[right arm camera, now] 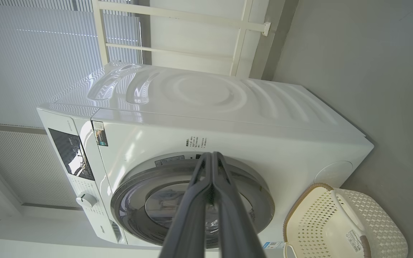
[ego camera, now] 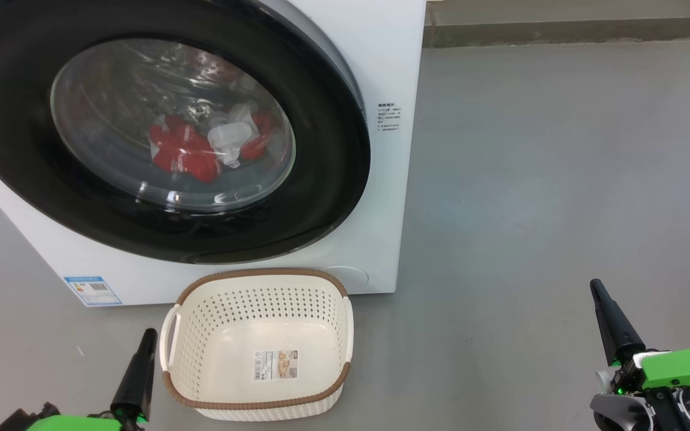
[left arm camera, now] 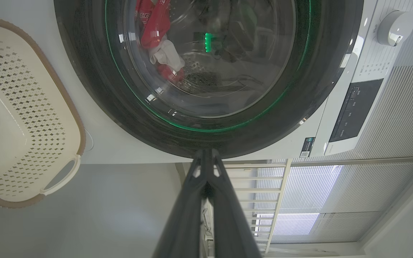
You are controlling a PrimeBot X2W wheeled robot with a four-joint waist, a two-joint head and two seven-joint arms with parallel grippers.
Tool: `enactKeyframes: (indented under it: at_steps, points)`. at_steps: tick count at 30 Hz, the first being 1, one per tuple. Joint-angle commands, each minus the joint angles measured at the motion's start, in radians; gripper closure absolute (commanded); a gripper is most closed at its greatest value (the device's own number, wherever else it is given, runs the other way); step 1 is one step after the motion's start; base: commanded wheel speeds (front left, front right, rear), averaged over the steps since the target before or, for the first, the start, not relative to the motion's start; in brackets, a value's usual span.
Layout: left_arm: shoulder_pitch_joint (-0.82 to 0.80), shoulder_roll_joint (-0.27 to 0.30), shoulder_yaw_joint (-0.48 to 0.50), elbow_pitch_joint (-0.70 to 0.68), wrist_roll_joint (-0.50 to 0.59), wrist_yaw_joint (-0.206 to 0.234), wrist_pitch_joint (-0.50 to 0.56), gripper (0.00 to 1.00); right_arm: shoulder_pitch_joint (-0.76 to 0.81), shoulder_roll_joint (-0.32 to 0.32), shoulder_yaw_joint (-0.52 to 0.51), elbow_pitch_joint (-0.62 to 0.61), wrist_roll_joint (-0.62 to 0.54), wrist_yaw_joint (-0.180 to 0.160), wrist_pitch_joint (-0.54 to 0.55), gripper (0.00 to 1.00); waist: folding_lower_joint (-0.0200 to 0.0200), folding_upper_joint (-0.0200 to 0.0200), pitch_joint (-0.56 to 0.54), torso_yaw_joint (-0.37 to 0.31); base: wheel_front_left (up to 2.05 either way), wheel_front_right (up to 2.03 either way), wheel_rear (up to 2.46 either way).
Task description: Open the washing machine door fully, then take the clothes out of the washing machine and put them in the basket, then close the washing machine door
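Shows the washing machine point(ego camera: 396, 72) across the upper left of the head view, white front toward the robot. Carries the washing machine door point(ego camera: 327, 179), a wide black rim round a clear bowl, lying against that front or at most barely ajar; cannot tell which, though a thin grey band point(ego camera: 354, 90) runs along the rim's right edge. Keeps the clothes point(ego camera: 180, 152) behind the glass, red with a white piece, low inside. Places the basket point(ego camera: 261, 274) upright on the floor point(ego camera: 530, 179) just before the machine and below the door, with nothing in it but a paper label point(ego camera: 275, 365). Sets the left gripper point(ego camera: 150, 335) just beside the basket's left handle point(ego camera: 168, 329), fingers pressed together on nothing, pointing up toward the door's lower rim. Sets the right gripper point(ego camera: 596, 288) well apart to the right over bare floor, likewise closed and holding nothing. Key relation: door up and ahead of both grippers, almost straight above the left, up and far leftward from the right. Judged so: left arm nearer the rim as a whole, right arm nearer the grey-banded edge. Probably calls for a hooking pull at whichever edge swings free.
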Motion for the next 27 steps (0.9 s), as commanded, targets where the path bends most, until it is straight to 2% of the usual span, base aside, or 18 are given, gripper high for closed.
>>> enactKeyframes:
  at_steps: [1,27]
  points:
    - [-0.04,0.01,0.027,-0.021,-0.007,-0.007,0.003,1.0,-0.042,-0.015,0.017,-0.03,0.007,0.001,0.006,1.0,0.0,-0.0001,0.0,0.0,0.0,0.0,0.0]
    - [-0.04,0.01,0.027,-0.021,-0.007,-0.007,0.003,1.0,-0.042,-0.015,0.017,-0.03,0.007,0.001,0.006,1.0,0.0,-0.0001,0.0,0.0,0.0,0.0,0.0]
